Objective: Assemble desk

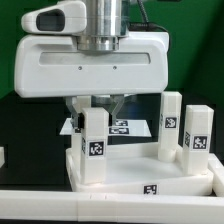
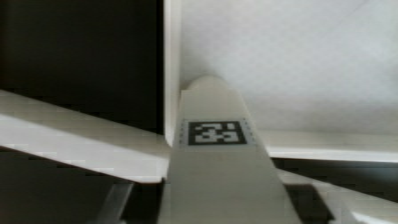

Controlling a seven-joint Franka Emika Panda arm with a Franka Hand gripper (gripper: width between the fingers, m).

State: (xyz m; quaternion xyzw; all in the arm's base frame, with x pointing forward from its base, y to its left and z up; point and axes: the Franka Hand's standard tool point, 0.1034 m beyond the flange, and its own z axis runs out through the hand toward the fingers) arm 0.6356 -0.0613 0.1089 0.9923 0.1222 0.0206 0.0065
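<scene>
The desk's white tabletop (image 1: 140, 184) lies rim-up near the front of the exterior view. A white square leg (image 1: 95, 150) with a tag stands upright at its left corner. My gripper (image 1: 96, 110) comes down from above onto the top of this leg. In the wrist view the leg (image 2: 217, 150) runs up the middle, with a dark finger (image 2: 128, 200) against each side, so my gripper (image 2: 217, 205) is shut on it. Beyond the leg are the tabletop's floor (image 2: 285, 50) and rim (image 2: 71, 125). Two more legs (image 1: 170, 125) (image 1: 196, 135) stand upright on the tabletop's right side.
The marker board (image 1: 125, 127) lies flat on the dark table behind the tabletop. A long white bar (image 1: 60, 207) runs across the front, close to the tabletop's near edge. A small white part (image 1: 2, 156) shows at the exterior view's left edge.
</scene>
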